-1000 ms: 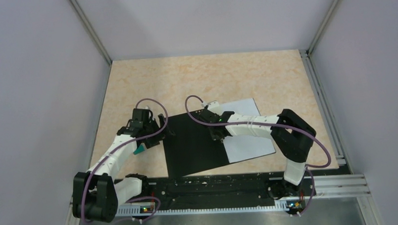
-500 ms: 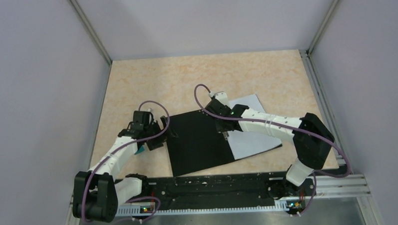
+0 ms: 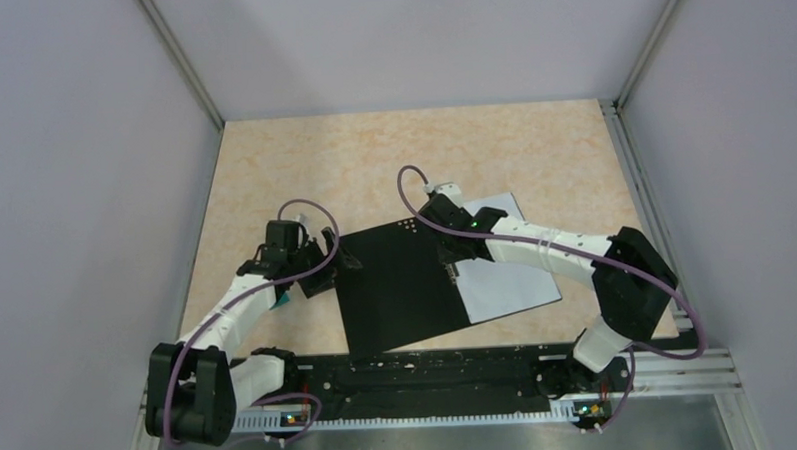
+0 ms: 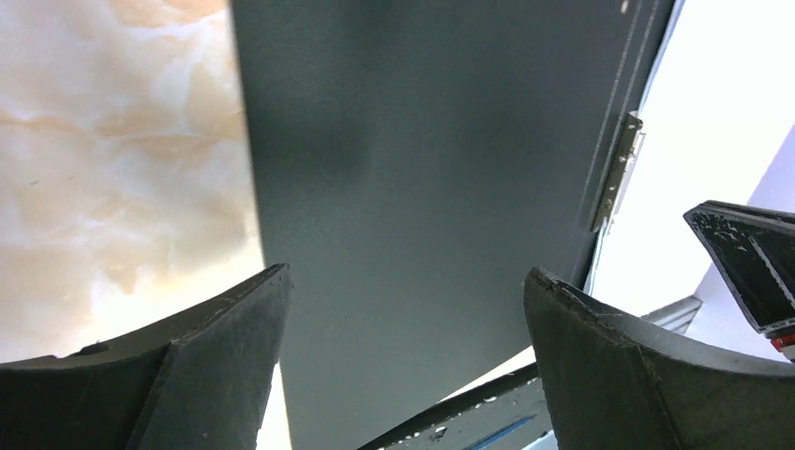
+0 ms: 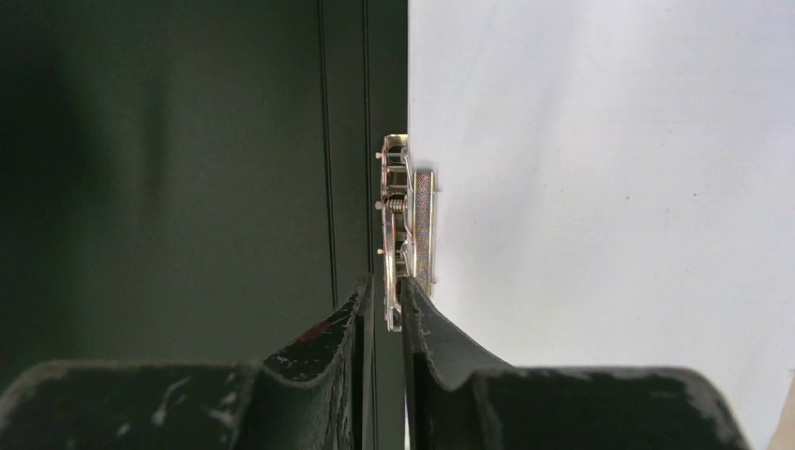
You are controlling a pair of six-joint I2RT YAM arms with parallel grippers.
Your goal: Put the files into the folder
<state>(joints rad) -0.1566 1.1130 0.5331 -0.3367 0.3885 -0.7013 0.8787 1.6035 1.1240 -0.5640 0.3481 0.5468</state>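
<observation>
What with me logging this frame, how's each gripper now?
Left gripper: open, holding nothing.
Right gripper: fingers flank the metal spine clip; grip cannot be told.

A robotics lab test cell: plain grey panels (image 3: 83, 196) on aluminium posts (image 3: 184, 64) wall in the marble-patterned table (image 3: 412, 154) on three sides, and a slotted mounting rail (image 3: 680, 370) lines its near edge.

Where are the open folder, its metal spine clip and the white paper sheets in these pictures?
folder (image 3: 392, 285): top view, black inner face.
metal spine clip (image 5: 417, 225): right wrist view, its middle.
paper sheets (image 3: 507, 286): top view, bare white area.
</observation>
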